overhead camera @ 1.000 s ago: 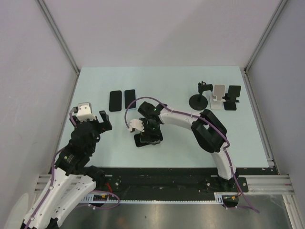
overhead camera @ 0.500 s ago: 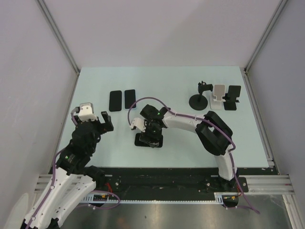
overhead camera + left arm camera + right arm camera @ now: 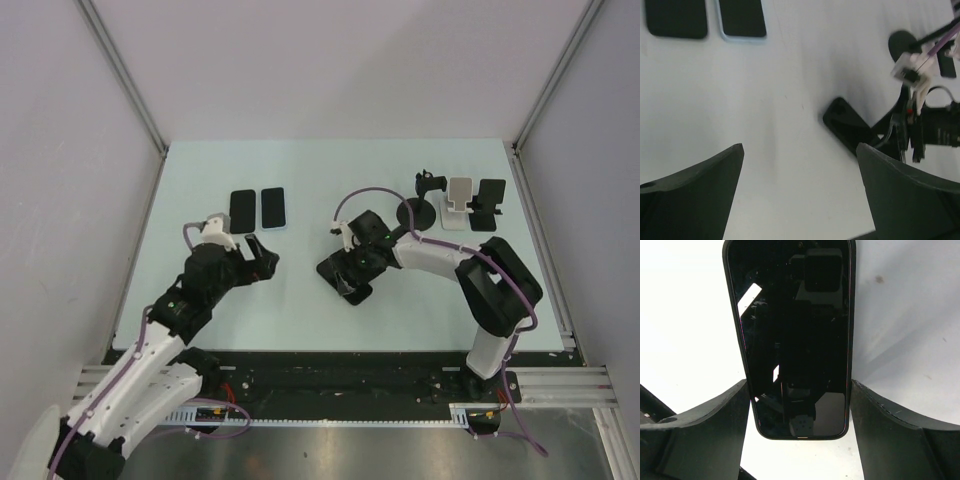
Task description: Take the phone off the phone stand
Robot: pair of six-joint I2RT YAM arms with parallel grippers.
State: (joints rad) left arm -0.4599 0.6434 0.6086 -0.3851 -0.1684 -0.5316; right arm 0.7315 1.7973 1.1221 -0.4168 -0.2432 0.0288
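Note:
A black phone (image 3: pixel 795 335) lies lengthwise between my right gripper's (image 3: pixel 797 386) fingers, which press on its two long edges. From above, the right gripper (image 3: pixel 352 268) holds the phone (image 3: pixel 336 272) low over the middle of the table. In the left wrist view the phone (image 3: pixel 846 124) shows as a tilted dark slab. A white phone stand (image 3: pixel 458 203), a black stand (image 3: pixel 489 206) and a round-based stand (image 3: pixel 414 209) stand at the back right, apart from the phone. My left gripper (image 3: pixel 258 256) is open over bare table (image 3: pixel 800 160).
Two other dark phones (image 3: pixel 242 211) (image 3: pixel 272 208) lie flat side by side at the back left, also seen in the left wrist view (image 3: pixel 675 17) (image 3: pixel 742 17). Grey walls enclose the table on three sides.
The right gripper's jaws narrowed onto the phone and carried it right and slightly back. The left arm swung down and to the right, still open.

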